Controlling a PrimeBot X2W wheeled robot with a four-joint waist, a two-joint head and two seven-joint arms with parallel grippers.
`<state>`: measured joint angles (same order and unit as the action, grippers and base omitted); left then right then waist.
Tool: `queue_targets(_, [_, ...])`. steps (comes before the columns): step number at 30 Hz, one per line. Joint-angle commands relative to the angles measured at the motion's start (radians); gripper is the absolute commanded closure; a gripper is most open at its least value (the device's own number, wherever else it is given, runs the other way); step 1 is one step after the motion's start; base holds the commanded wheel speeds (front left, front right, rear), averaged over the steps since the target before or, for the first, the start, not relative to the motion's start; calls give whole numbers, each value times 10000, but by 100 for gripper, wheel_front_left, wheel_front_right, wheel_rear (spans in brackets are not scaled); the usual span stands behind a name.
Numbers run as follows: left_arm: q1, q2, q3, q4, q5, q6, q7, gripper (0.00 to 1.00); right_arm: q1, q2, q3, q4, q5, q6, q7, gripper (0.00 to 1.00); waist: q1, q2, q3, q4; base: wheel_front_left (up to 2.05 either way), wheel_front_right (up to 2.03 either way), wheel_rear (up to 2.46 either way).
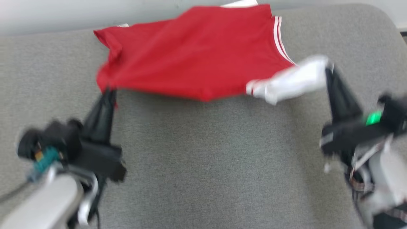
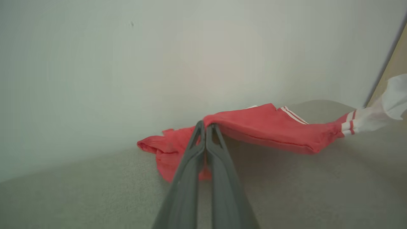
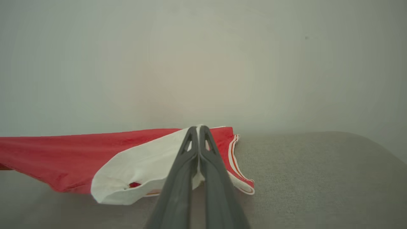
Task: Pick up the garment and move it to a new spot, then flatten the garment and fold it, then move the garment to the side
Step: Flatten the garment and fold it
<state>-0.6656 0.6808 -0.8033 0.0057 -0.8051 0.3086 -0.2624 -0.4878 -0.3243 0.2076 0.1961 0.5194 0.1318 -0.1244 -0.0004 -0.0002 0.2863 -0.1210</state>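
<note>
- My left gripper (image 1: pixel 109 93): clamped on the near-left corner of the shirt (image 1: pixel 197 57).
- My right gripper (image 1: pixel 329 72): clamped on its white sleeve (image 1: pixel 295 81).
- The shirt: spread over the far side of the grey cushion (image 1: pixel 206 159).

1. Head view is smeared by motion at the arms, grippers and near cloth. The white sleeve (image 1: pixel 292 81) and right gripper (image 1: pixel 329 71) are worst, outlines soft.
2. Left gripper (image 1: pixel 109 92): fingertips are buried in red cloth at the near-left corner of the garment (image 1: pixel 190 57). Pinch point not visible.
3. Right gripper: cloth caught between the closed fingers is hidden. How much is pinched, cannot tell.
4. A white strip of the garment at the far edge of the surface (image 1: pixel 206 159) is cut by the top picture edge.
5. Left wrist view: the sleeve end runs off the right edge, blurred.
6. Right wrist view: the red body is cut by the left edge.
7. Garment underside hidden.
8. Left forearm (image 1: pixel 41 203) and right forearm (image 1: pixel 386 184) are cut at the bottom edge.
</note>
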Motion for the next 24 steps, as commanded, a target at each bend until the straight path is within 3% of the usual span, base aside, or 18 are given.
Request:
queue_targets(1, [503,-135,162,-112,97,54,-32,100,513,142,-88,-252,0,-25,39,100,4,2,-198,120,0,0,0])
queue_targets(14, [4630,-1186,1529,541,1176,-789,-34,100,4628,1018,-997,-899,-562,-25,104,100,4,2,-1016,220,0,0,0])
queue_targets(24, [6435,-1820,2499,1157,2234,-1313,-34,100,6921,1357,-1154,-1090,-709,-25,424,100,4,2,-1614,486,0,0,0])
